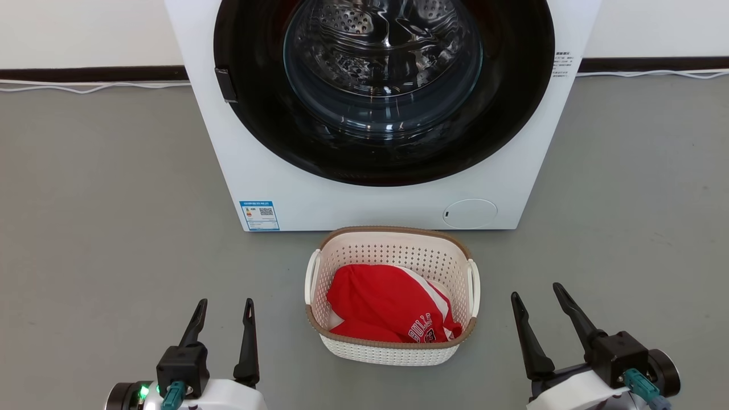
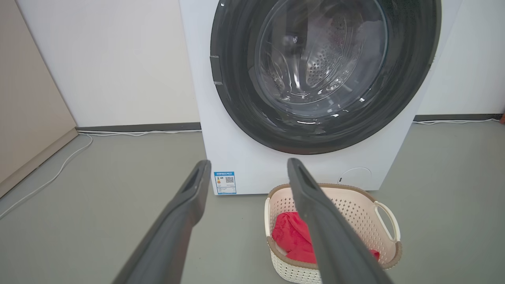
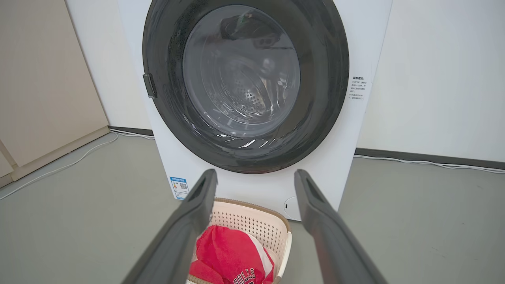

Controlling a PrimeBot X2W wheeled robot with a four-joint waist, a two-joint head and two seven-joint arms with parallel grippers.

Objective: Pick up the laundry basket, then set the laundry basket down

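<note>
The laundry basket (image 1: 393, 253), cream-white and perforated with a brown rim and white side handles, stands on the grey floor just in front of the washing machine. A red jersey (image 1: 387, 304) lies inside it. My left gripper (image 1: 225, 307) is open, high above the floor at the basket's left, well apart from it. My right gripper (image 1: 538, 296) is open at the basket's right, also apart. The left wrist view has the basket (image 2: 355, 205) to the right behind one finger (image 2: 315, 221). The right wrist view has the basket (image 3: 252, 225) low between the fingers (image 3: 189, 225).
A large white washing machine (image 1: 376, 205) with a closed round dark door stands right behind the basket. White cables (image 1: 85, 86) run along the dark skirting at the wall. A beige cabinet side (image 2: 27, 98) stands at the far left. Grey floor spreads on both sides.
</note>
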